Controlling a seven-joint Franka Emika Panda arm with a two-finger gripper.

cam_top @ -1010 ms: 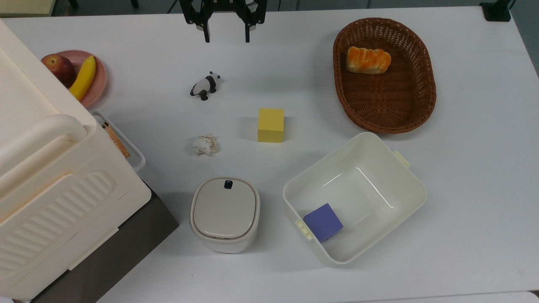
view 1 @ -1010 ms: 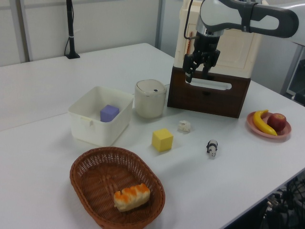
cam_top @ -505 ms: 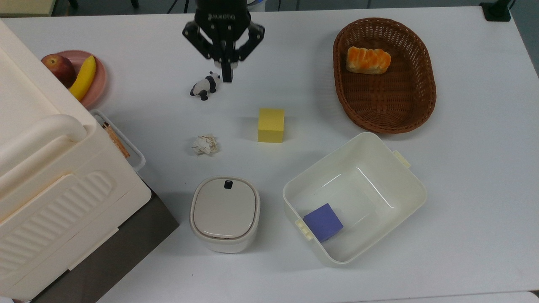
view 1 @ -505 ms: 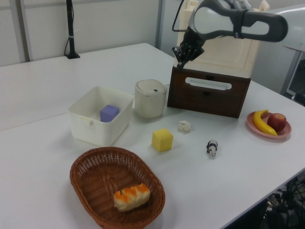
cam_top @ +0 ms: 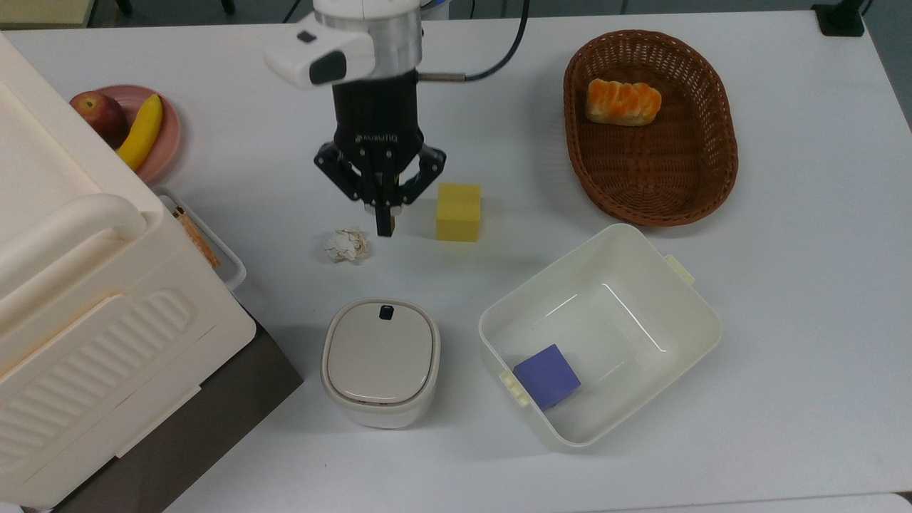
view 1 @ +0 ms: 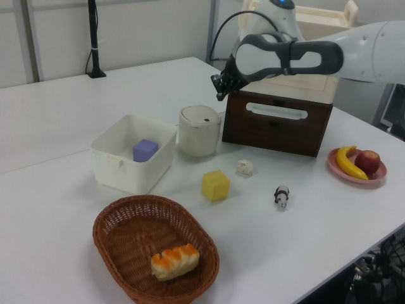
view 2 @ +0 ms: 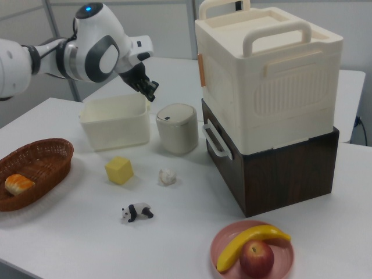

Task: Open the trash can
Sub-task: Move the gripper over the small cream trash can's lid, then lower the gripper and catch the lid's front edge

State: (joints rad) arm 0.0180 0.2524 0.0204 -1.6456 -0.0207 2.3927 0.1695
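The trash can [cam_top: 380, 362] is a small cream bin with its beige lid down flat and a black push button [cam_top: 386, 312] at the lid's far edge. It also shows in the left view [view 1: 200, 130] and the right view [view 2: 178, 128]. My gripper [cam_top: 385, 225] hangs in the air, shut, with nothing between its fingers. In the top view it sits above the button, between a crumpled paper ball and a yellow block. The left view puts the gripper [view 1: 221, 94] higher than the lid, apart from it, and so does the right view [view 2: 152, 93].
A crumpled paper ball [cam_top: 348, 244] and a yellow block [cam_top: 458, 211] flank the gripper. The lidless cream tub [cam_top: 684, 313] holds a purple block [cam_top: 547, 375]. A wicker basket [cam_top: 712, 178] holds bread. The big cream box [cam_top: 85, 299] and a fruit plate [cam_top: 167, 135] stand on the top view's left. A toy panda [view 1: 281, 196] lies nearby.
The gripper went from open to shut and travelled down the top view, past the panda, toward the trash can. The trash can's lid has not moved.
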